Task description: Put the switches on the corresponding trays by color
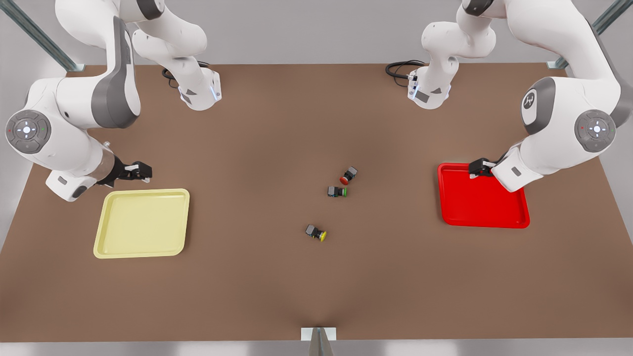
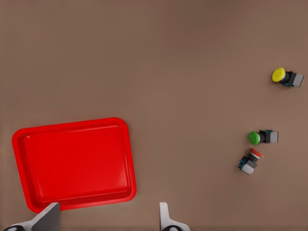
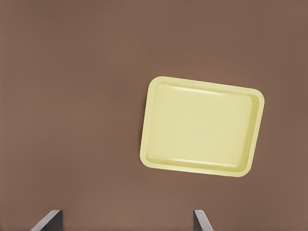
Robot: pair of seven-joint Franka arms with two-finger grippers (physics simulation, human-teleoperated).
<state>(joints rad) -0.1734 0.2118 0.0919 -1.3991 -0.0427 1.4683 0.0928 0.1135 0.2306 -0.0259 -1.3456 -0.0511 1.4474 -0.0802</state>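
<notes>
Three switches lie on their sides mid-table. The red-capped switch is farthest back, and the yellow-capped switch lies nearer the front edge. At the front view's left is the pale yellow tray, and at its right the red tray. Open and empty, my left gripper hangs over the red tray's back rim. My right gripper, also open and empty, hovers just behind the yellow tray.
A green-capped switch lies just in front of the red-capped one, close to it. Both arm bases stand at the back of the brown table. A small bracket marks the front edge.
</notes>
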